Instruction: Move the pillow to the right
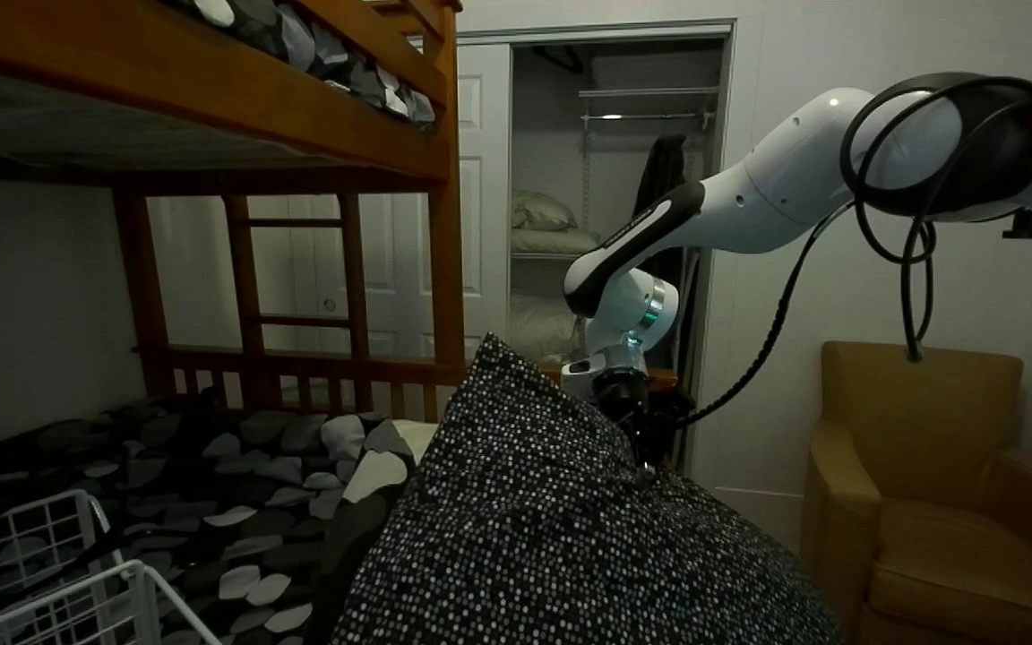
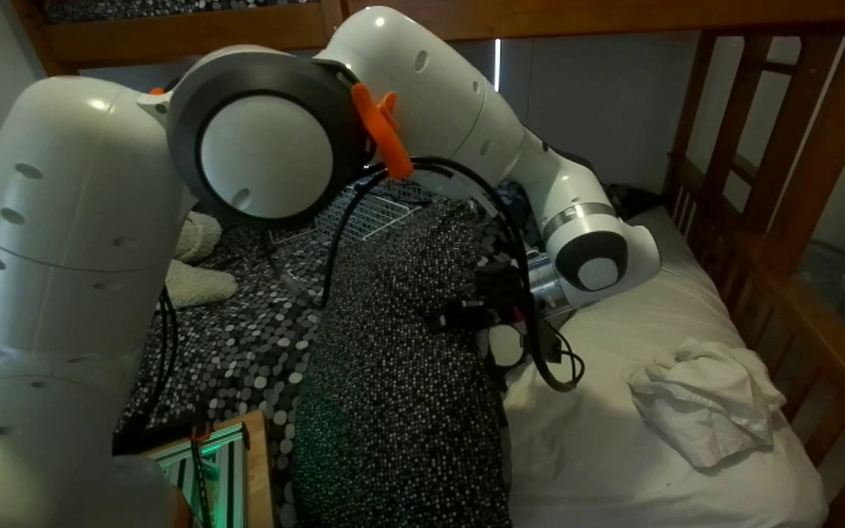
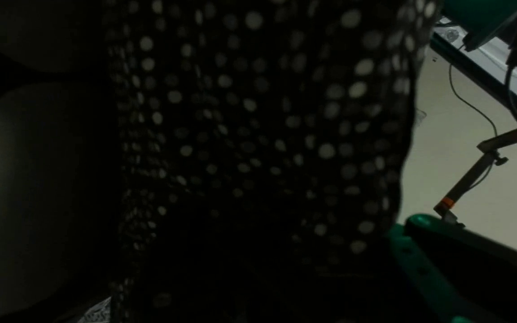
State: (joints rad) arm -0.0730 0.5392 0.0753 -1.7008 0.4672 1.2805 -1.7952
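- The pillow (image 1: 552, 528) is large in the foreground of an exterior view, tilted, with one corner pointing upward. In an exterior view it is between the bedding (image 2: 268, 330) and the white mattress (image 2: 598, 455).
- The basket (image 1: 141, 591) stands on the bedding.
- The gripper (image 1: 647, 461) is at the upper edge of the pillow and touches it; this edge dips just there.
- In the wrist view the pillow fills the middle and reaches close to a green-lit finger (image 3: 424, 269), while the opposite one is lost in the dark. So I cannot tell whether the fingers are wide or narrow, or whether they pinch the pillow.
- Above the pillow extends the arm (image 1: 794, 161); its black part carries pale lettering (image 1: 628, 228), too small for me to read.
- A crumpled cloth (image 2: 708, 400) lies on the mattress, well apart from the pillow.
- Farther back are the tan chair (image 1: 919, 412) and, behind the arm, the closet (image 1: 552, 148) with pale bundles (image 1: 543, 215) inside.
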